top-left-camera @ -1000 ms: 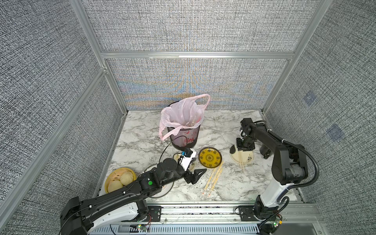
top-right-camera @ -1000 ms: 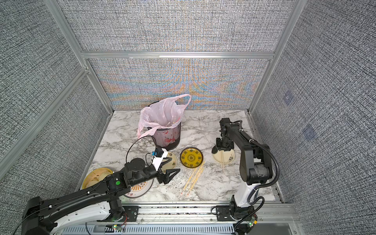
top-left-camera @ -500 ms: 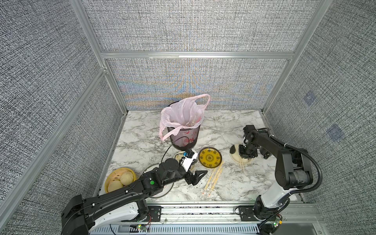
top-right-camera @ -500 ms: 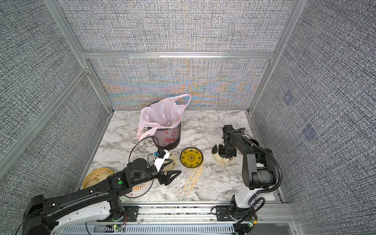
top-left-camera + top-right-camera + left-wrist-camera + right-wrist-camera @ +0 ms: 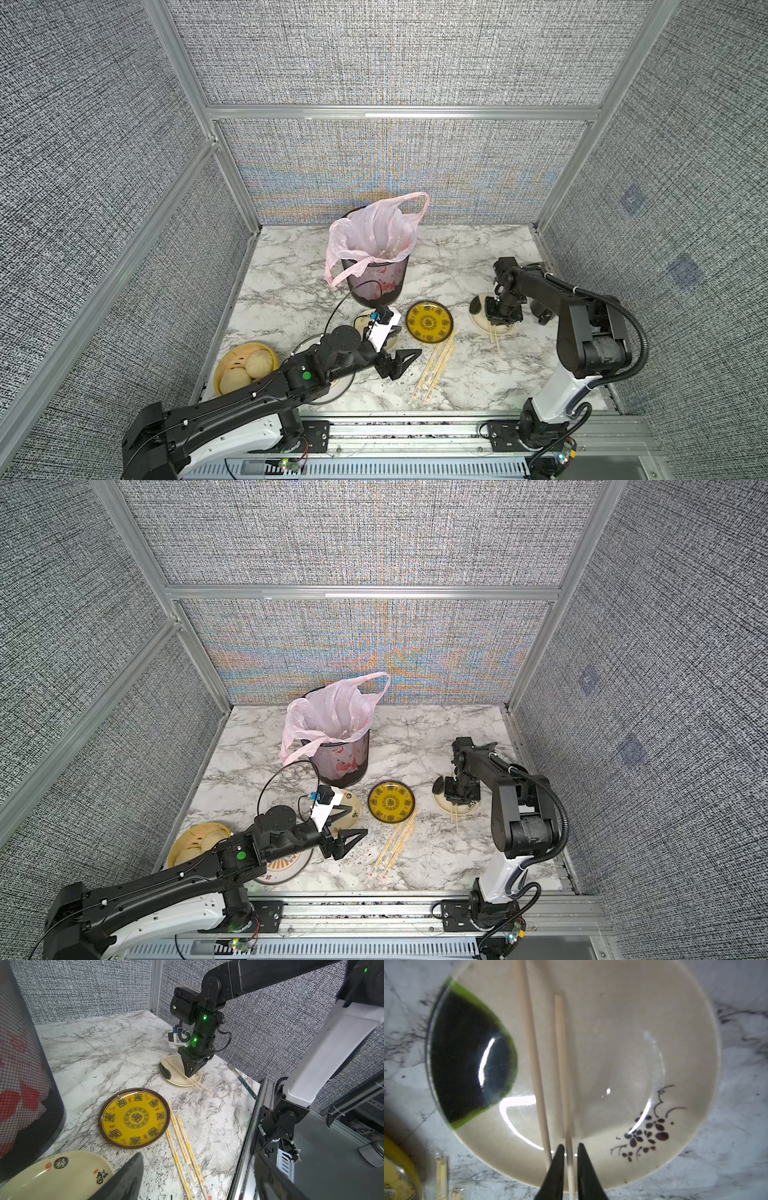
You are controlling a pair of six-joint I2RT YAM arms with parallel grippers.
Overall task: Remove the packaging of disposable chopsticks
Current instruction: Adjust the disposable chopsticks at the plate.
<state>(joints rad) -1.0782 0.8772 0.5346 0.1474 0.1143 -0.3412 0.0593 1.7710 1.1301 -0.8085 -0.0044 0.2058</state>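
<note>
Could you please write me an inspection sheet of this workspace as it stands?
Surface: marble tabletop, grey-veined.
Job's things: wrapped chopsticks in clear sleeves beside yellow plate; two bare chopsticks across cream plate.
Clutter: bin lined with pink bag, bun steamer, fork.
Hands: left hand open, empty; right hand straddles one bare chopstick, grip unclear.
Cables: corrugated hose on right arm; black loop at left wrist.
Surroundings: grey fabric walls, aluminium frame.

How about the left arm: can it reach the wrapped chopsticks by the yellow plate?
Probably yes. The left claw hangs open right beside the wrapped chopsticks with nothing between them; the yellow plate sits off to one side.
</note>
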